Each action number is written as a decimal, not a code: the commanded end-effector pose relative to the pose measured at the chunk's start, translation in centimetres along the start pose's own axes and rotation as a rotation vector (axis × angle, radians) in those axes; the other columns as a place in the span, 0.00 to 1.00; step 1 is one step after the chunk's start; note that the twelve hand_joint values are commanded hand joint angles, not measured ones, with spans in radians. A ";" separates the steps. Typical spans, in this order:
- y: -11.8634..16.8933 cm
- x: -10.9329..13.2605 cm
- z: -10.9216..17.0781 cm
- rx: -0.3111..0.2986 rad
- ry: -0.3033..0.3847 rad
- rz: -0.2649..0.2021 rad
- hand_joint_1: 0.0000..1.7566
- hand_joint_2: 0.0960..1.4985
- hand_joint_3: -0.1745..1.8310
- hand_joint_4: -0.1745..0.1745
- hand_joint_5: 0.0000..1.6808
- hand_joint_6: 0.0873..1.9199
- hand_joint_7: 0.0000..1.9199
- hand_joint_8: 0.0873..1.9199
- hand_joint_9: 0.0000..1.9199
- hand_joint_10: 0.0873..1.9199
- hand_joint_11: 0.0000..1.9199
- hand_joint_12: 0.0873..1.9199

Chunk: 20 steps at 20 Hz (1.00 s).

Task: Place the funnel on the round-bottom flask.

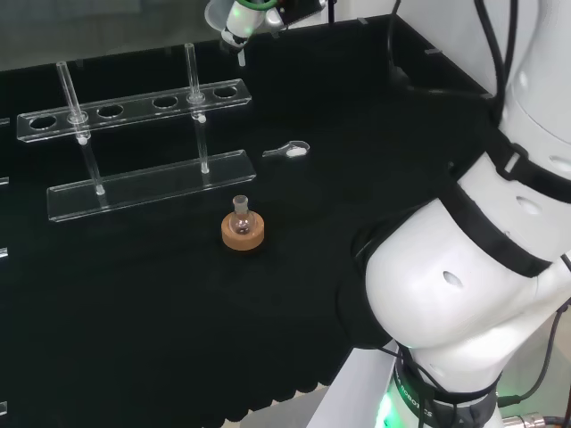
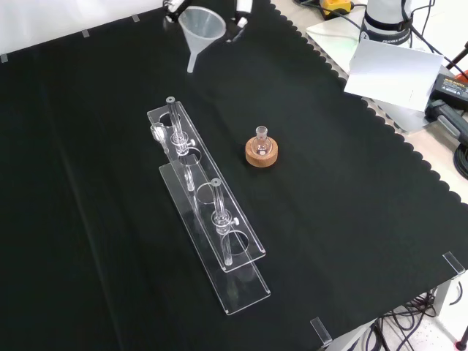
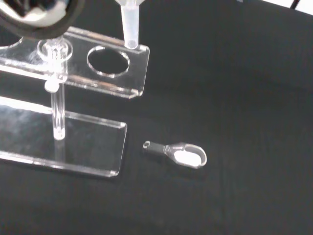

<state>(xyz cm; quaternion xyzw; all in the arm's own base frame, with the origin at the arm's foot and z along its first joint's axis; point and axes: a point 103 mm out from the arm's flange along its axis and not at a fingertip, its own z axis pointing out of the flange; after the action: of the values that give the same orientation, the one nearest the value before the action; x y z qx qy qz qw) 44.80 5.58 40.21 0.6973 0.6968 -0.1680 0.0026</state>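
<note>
At the top edge of the front view we find the hand (image 2: 240, 10), black and white fingers either side of a clear plastic funnel (image 2: 202, 28), pinching its wide cone. We see the funnel upright, mouth up, stem pointing down, carried well above the cloth. Head view: same pair at the top edge, hand (image 1: 243, 16) with funnel (image 1: 225, 20) beneath it, stem hanging past the far end of the rack. Wrist view: we note the funnel stem (image 3: 130, 24) close and large, its tip seen against the corner of the rack's upper plate; touching or apart, we cannot tell.

Next out, we log a clear acrylic test-tube rack (image 2: 212, 219) running from the far left toward the near middle of the front view, two plates on posts, round holes in the upper one. Just off the rack's end lies a small clear scoop (image 3: 178, 153) (image 1: 289, 150) with something white in its bowl, flat on the black cloth (image 2: 351, 219); in the head view we place it right of the rack.

Farther from the hand, right of the rack in the front view, stands the small round-bottom flask (image 2: 261, 140) on its cork ring (image 2: 261, 155), neck up and open. We see it well apart from the funnel.
</note>
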 end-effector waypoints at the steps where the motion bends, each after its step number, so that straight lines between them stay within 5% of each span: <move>1: -3.5 0.7 0.6 -0.016 0.008 0.013 0.42 0.44 0.41 0.40 0.37 0.36 0.40 0.33 0.51 0.21 0.29 0.64; 12: -8.4 3.7 3.0 0.019 -0.016 0.031 0.42 0.44 0.41 0.39 0.37 0.36 0.40 0.33 0.51 0.21 0.30 0.64; 20: -8.4 5.3 7.3 0.074 -0.008 0.023 0.42 0.44 0.41 0.39 0.38 0.36 0.41 0.33 0.51 0.21 0.30 0.64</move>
<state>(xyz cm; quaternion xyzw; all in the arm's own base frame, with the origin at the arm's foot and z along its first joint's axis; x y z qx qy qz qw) 35.23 8.63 36.31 0.7028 0.6843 -0.1942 -0.0058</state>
